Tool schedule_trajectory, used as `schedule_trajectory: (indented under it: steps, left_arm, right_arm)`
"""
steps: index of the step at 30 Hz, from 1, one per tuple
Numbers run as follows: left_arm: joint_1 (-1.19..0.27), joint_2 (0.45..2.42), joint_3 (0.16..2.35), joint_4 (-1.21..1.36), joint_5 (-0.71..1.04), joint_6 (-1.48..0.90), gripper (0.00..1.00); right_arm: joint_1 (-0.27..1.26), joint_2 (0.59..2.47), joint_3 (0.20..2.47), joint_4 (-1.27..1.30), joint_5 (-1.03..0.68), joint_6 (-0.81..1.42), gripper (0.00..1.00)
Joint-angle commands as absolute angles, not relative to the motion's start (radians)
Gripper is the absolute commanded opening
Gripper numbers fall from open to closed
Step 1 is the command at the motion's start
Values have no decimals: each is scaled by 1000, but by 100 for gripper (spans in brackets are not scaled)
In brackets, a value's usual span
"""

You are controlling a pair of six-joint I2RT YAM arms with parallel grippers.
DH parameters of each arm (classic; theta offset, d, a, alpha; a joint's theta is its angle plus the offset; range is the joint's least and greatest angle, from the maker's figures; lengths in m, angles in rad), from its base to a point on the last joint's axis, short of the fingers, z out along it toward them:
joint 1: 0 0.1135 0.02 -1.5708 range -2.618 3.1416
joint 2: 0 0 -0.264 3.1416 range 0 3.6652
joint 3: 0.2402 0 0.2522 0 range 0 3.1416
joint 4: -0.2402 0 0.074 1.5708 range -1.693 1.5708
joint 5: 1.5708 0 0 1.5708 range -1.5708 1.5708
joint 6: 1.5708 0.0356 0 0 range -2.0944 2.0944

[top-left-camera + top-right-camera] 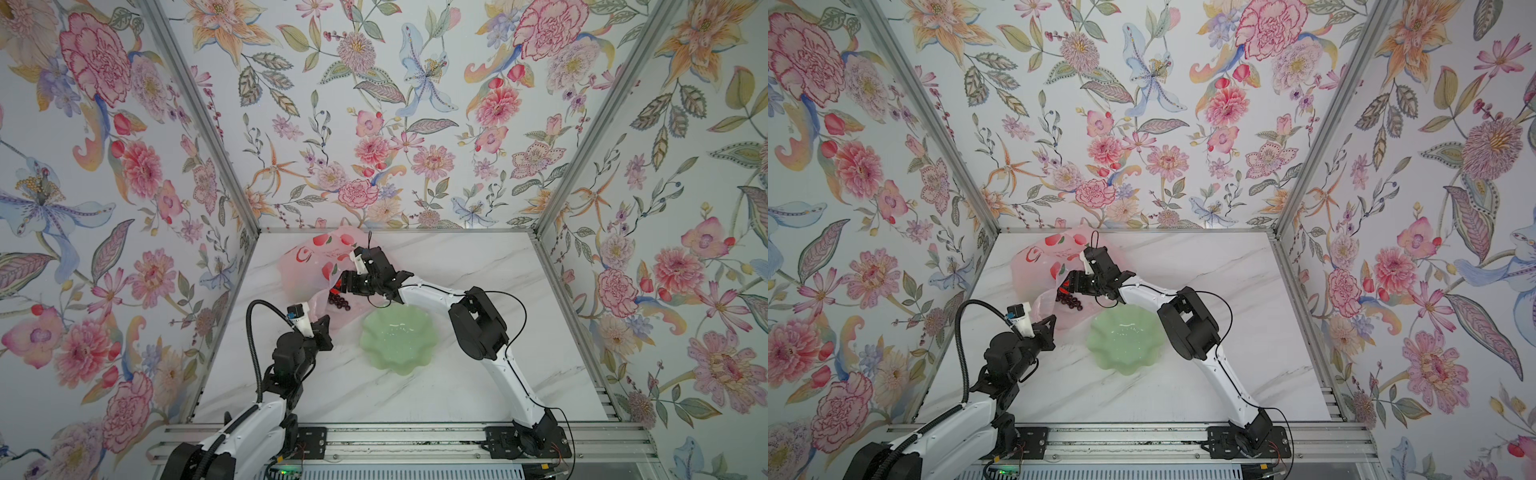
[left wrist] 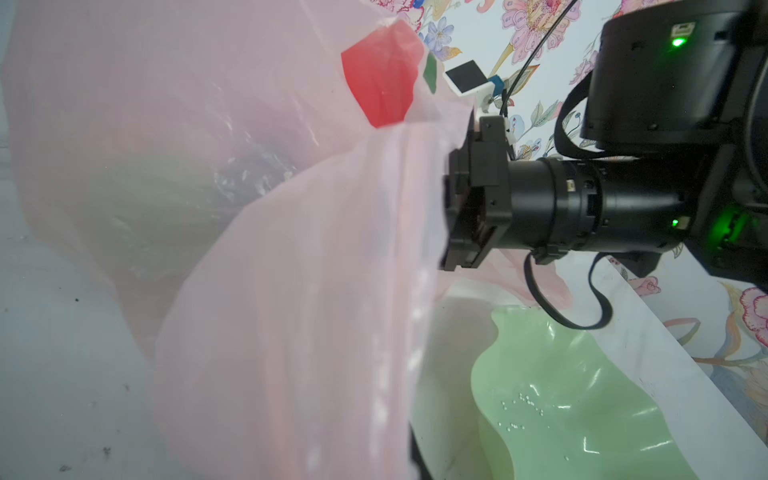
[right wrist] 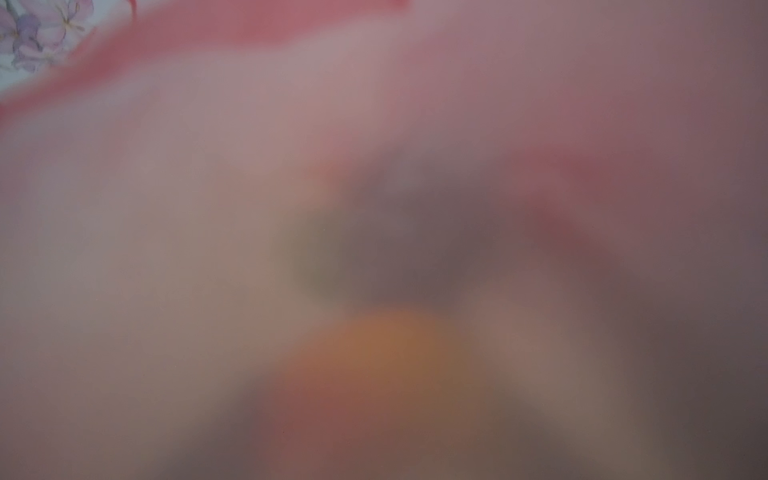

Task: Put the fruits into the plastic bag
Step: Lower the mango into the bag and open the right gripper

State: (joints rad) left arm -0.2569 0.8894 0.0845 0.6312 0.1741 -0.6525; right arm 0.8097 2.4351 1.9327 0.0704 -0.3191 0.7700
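Plainly, the left tool [image 1: 323, 326] was pinched shut on the near edge of the plastic bag [image 1: 301, 266], which lay at the back left of the bench [image 1: 457, 257]. The right tool [image 1: 341, 283] reached into the bag's mouth, where film hid its jaws, so their state could not be told. A grape bunch [image 1: 338, 302] lay at that mouth, near the green plate [image 1: 399, 340].

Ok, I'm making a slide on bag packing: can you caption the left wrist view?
The right hand sits half hidden behind the pink plastic bag film; the green plate nearby holds no fruit.
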Motion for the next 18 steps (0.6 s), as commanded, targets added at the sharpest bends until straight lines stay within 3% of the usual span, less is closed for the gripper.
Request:
schedule_trajectory:
  steps: [1, 4, 5, 10, 18]
  left_arm:
    - [-245, 897, 89, 663, 196, -650, 0]
    - [-245, 903, 93, 661, 199, -649, 0]
    - [-245, 906, 95, 662, 202, -649, 0]
    - [-243, 925, 104, 664, 206, -646, 0]
    - [-244, 942, 110, 666, 209, -647, 0]
  right_arm:
    - [817, 2457, 1980, 291, -94, 808, 74]
    - [822, 2468, 1988, 390, 34, 809, 81]
    - [825, 2473, 2002, 389, 65, 801, 99]
    - [816, 2472, 2034, 360, 52, 790, 99]
    - [816, 2336, 1836, 377, -14, 773, 99]
